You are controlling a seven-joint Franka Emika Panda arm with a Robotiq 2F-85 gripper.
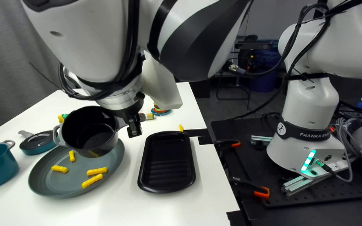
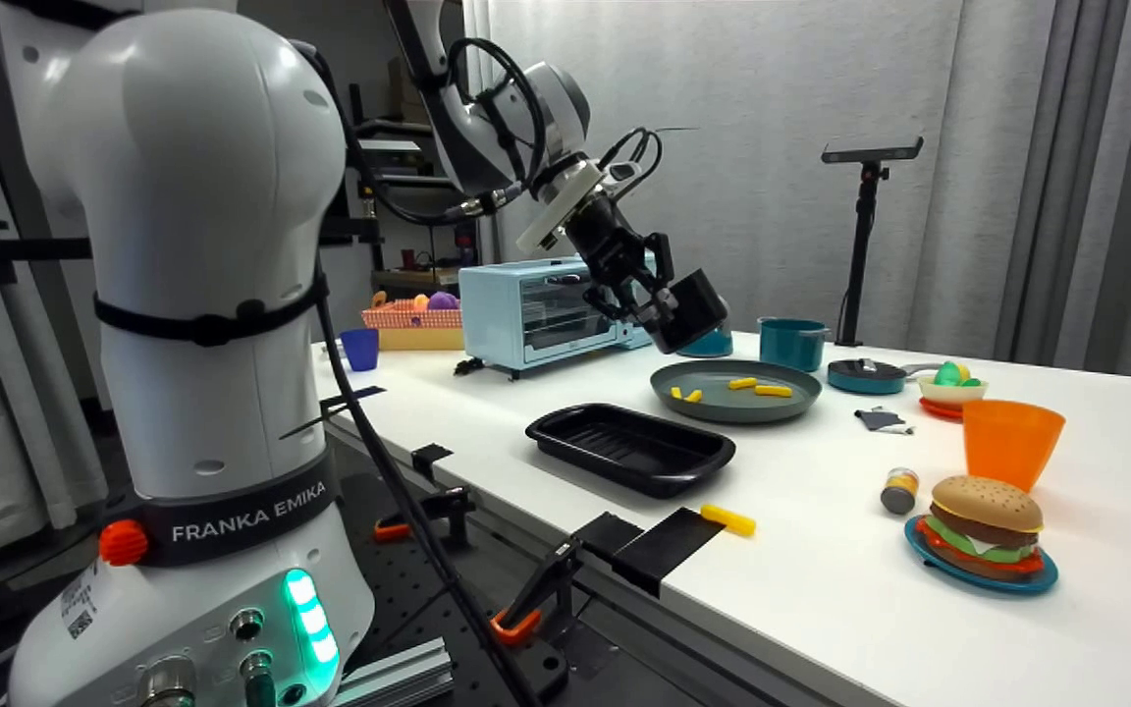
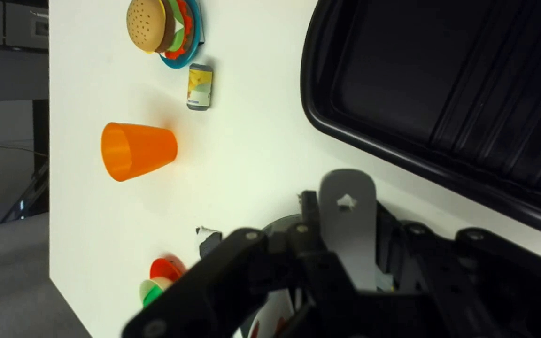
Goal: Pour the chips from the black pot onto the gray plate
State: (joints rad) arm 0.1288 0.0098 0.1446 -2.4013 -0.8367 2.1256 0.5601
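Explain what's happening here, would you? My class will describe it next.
A robot arm has its gripper closed on the handle of a black pot, holding it tilted above a gray plate. It seems to be pouring out toy chips: four yellow chips show on the plate. Another chip lies near the edge of the table. Whether any remain in the pot, I can't be sure.

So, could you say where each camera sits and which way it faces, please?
An exterior view: by the table, angled down at the black pot and gray plate; arm and base show.
An exterior view: near the base, facing the oven across the table; base and arm show.
Wrist view: at the arm's end, facing the table; the gripper shows, shut on the pot's handle.
Both exterior views share pot and plate; all three, the grill pan.
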